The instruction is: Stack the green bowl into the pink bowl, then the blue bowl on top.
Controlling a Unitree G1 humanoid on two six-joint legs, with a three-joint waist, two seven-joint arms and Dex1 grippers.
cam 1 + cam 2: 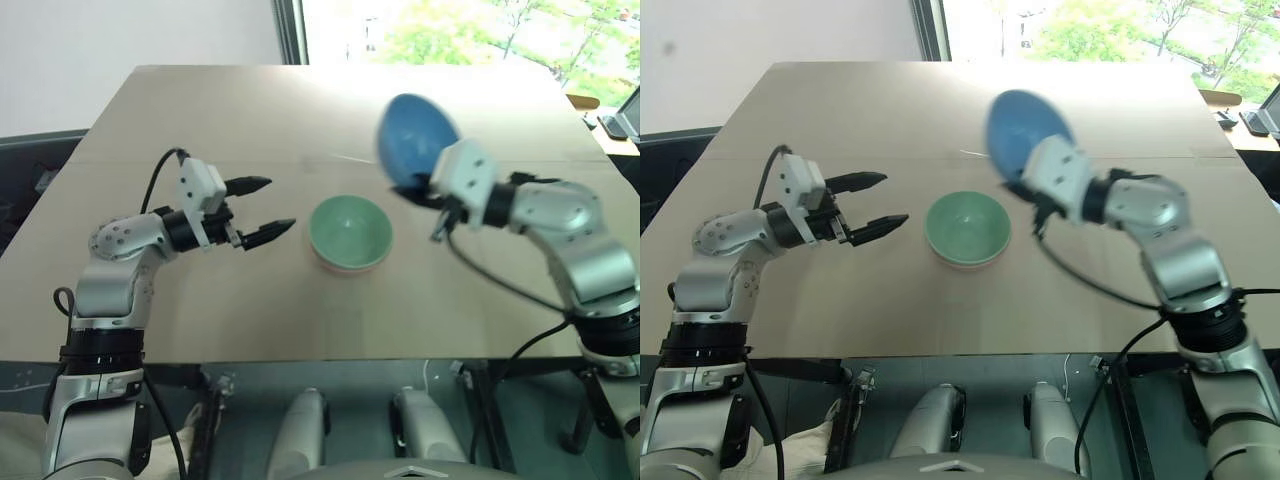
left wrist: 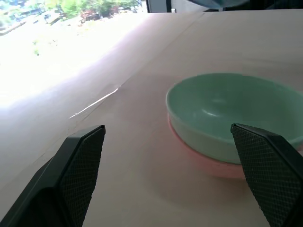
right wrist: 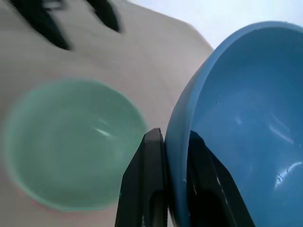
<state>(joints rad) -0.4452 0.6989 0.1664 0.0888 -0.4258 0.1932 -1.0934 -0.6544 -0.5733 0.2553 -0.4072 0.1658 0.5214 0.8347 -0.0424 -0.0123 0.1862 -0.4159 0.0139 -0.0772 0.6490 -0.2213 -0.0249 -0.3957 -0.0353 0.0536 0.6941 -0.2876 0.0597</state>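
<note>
We are looking down over a tan worktop (image 1: 250, 120) with a window beyond its far edge.

Green bowl (image 1: 349, 231): sitting upright, nested inside the pink bowl (image 2: 213, 165), near the middle of the worktop and somewhat toward the near edge. We are seeing only a thin salmon rim of the pink one under the green wall; it is clearest in the left wrist view.

Blue bowl (image 1: 415, 140): lifted clear of the worktop, tipped up on edge, hanging over the far right of the stacked pair and apart from it. Its motion blur is making the outline soft in both head views.

Right tool (image 3: 173, 184): we are noting its two black fingers (image 3: 147, 189) pressed together on the blue bowl's rim, one finger against the outer wall and one inside the hollow. In the right wrist view the green bowl is lying below and to one side of this grip.

Left tool (image 1: 262, 211): its fingers are standing spread wide, gripping nothing, held level above the worktop on the left side of the stacked bowls and aiming toward them. We are seeing a clear gap between its fingertips (image 1: 283, 226) and the green rim; no contact.

A faint pale line (image 2: 94, 103) is marking the worktop surface beyond the bowls.
</note>
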